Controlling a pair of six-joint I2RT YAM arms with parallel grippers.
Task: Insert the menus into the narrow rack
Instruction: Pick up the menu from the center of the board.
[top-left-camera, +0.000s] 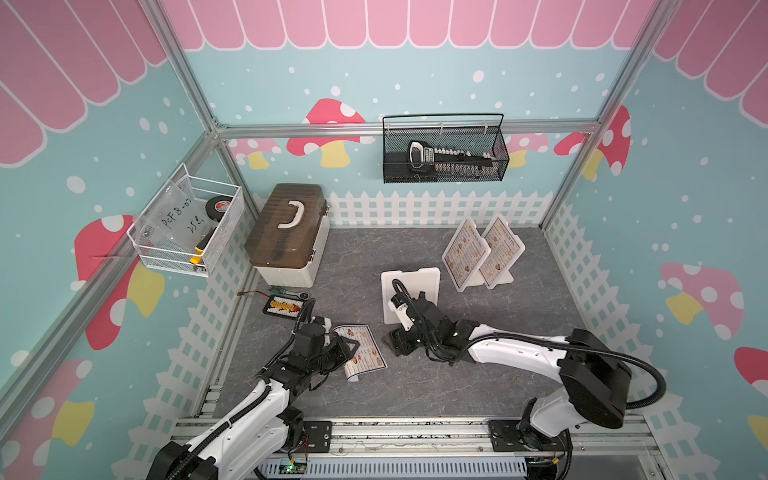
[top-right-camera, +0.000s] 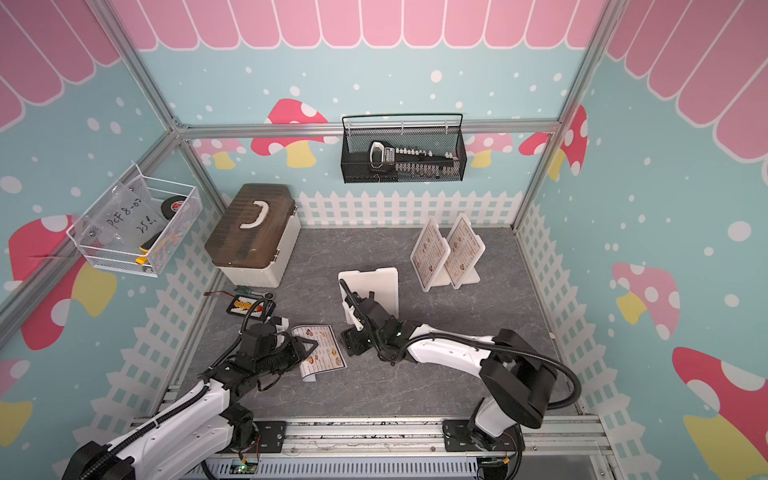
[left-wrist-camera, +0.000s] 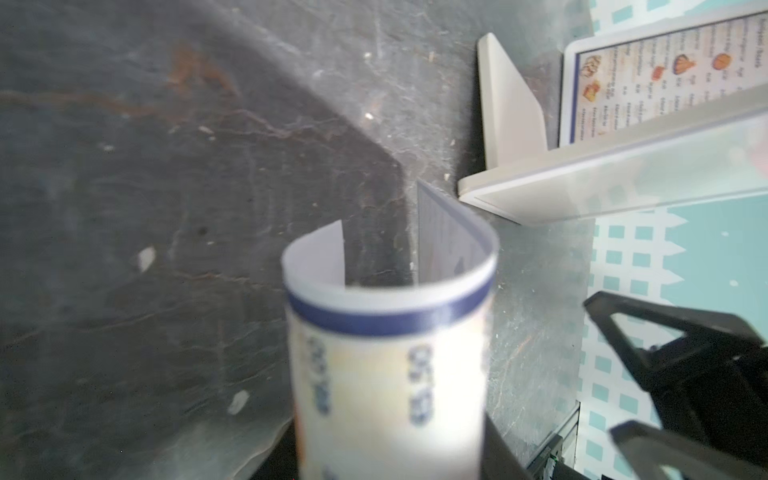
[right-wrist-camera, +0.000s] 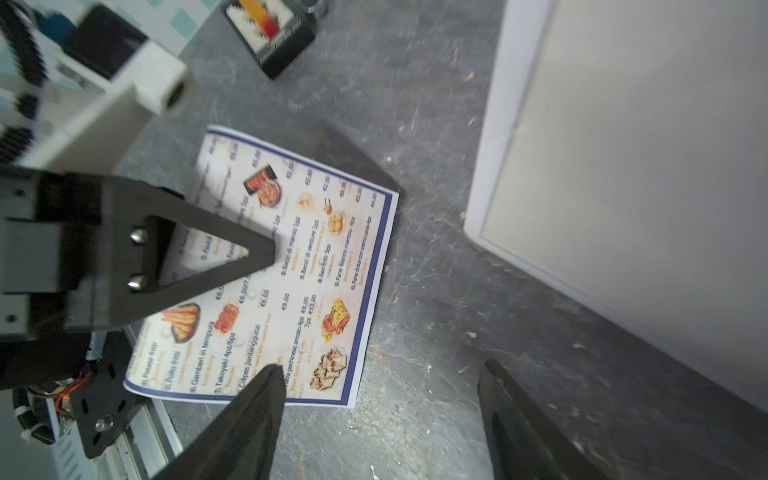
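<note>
One menu (top-left-camera: 368, 349) is held just above the grey table near the front left, its near edge curled up. My left gripper (top-left-camera: 349, 347) is closing on that curled edge; the left wrist view shows the sheet (left-wrist-camera: 386, 374) bent into a U between the dark jaws. My right gripper (top-left-camera: 392, 343) hangs open just right of the menu (right-wrist-camera: 316, 257), over bare table with nothing between its fingers (right-wrist-camera: 266, 399). Two more menus (top-left-camera: 463, 253) (top-left-camera: 500, 249) stand tilted in the white narrow rack (top-left-camera: 505, 282) at the back right.
A white board (top-left-camera: 415, 282) stands between my right arm and the rack. A brown-lidded toolbox (top-left-camera: 286, 232) stands back left, with a small black parts box (top-left-camera: 284, 306) in front of it. Wire baskets (top-left-camera: 444, 153) (top-left-camera: 187, 224) hang on the walls.
</note>
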